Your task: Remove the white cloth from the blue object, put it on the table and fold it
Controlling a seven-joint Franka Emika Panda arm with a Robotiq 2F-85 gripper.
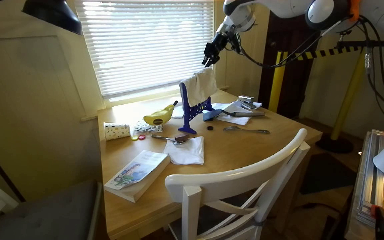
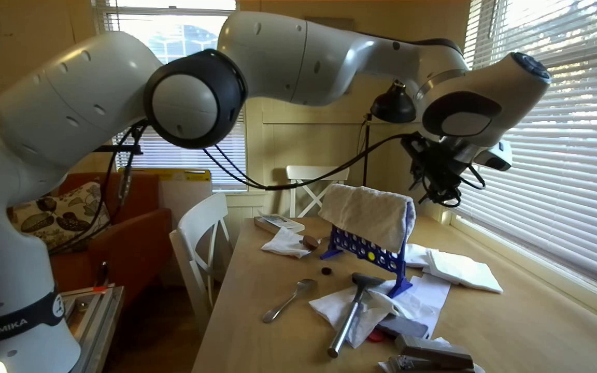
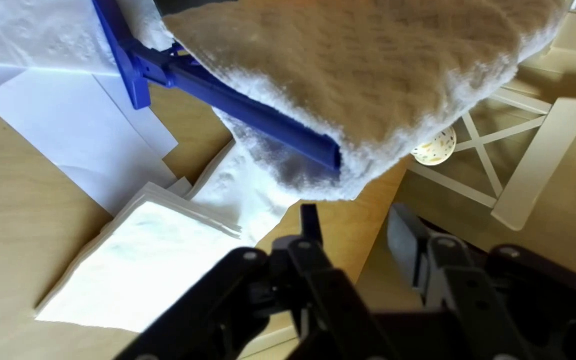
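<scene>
White cloth (image 3: 363,80) hangs over the blue rack (image 3: 253,112), just beyond the parted fingers (image 3: 311,225) of the gripper (image 3: 354,215).

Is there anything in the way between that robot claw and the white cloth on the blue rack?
Nothing visible is in the way. In the wrist view, the open gripper points toward the white cloth, with no other object between them. The cloth drapes over the blue rack.
</scene>
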